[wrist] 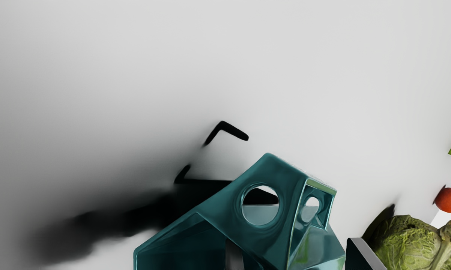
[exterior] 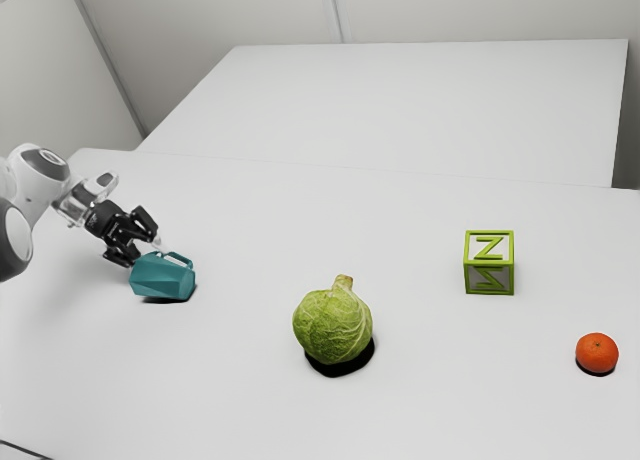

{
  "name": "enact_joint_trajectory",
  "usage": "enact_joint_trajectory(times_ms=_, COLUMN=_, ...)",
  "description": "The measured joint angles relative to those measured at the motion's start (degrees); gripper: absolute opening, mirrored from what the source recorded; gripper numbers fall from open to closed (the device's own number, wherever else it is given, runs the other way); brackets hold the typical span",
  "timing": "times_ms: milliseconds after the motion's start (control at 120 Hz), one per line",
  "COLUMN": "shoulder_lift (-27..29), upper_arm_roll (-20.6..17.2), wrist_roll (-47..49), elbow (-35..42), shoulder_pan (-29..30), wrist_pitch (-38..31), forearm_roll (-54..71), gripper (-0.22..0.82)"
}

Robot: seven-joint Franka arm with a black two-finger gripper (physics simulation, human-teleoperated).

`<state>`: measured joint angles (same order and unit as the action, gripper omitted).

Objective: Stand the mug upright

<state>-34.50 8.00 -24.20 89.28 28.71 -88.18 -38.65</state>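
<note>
- Exterior view: see the teal mug point(exterior: 160, 278) tipped over on its side, not upright, low over or on the white table point(exterior: 240, 400), loop handle point(exterior: 175, 257) uppermost.
- Find the black gripper point(exterior: 146, 254) right at the mug, on its side toward the exterior view's left. Can't tell its state, spread or pinching.
- In the wrist view, find the mug close up, dark shadow point(wrist: 146, 213) beside it on the table.
- Next out from the mug, toward the exterior view's right and nearer the camera, see a green cabbage point(exterior: 332, 325).
- Further from the mug the same way, behind the cabbage, see a green-framed letter block point(exterior: 489, 263).
- Farthest from the mug, past the block and nearer the camera, see a small orange point(exterior: 597, 352).
</note>
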Motion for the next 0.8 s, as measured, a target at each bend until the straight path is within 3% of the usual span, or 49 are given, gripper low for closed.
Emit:
enact_joint_trajectory(times_ms=125, shoulder_lift=0.14, upper_arm_roll=-0.06, wrist_roll=-0.04, elbow=-0.14, shoulder_pan=-0.19, wrist_pitch=0.05, forearm_roll=0.23, gripper=0.00)
enact_joint_trajectory(times_ms=342, shoulder_lift=0.95, upper_arm_roll=-1.56, wrist_roll=0.75, elbow=-0.57, shoulder_pan=-0.36, wrist_pitch=-0.11, forearm_roll=0.54, gripper=-0.13)
enact_joint_trajectory(times_ms=633, shoulder_lift=4.20, upper_arm_roll=-1.92, wrist_roll=3.52, elbow=-0.29, shoulder_pan=-3.56, wrist_pitch=-0.74, forearm_roll=3.43, gripper=-0.17)
enact_joint_trajectory(times_ms=800, shoulder_lift=10.79, upper_arm_roll=-3.43, wrist_roll=5.10, elbow=3.05, shoulder_pan=-7.83, wrist_pitch=-4.53, forearm_roll=10.71, gripper=-0.18)
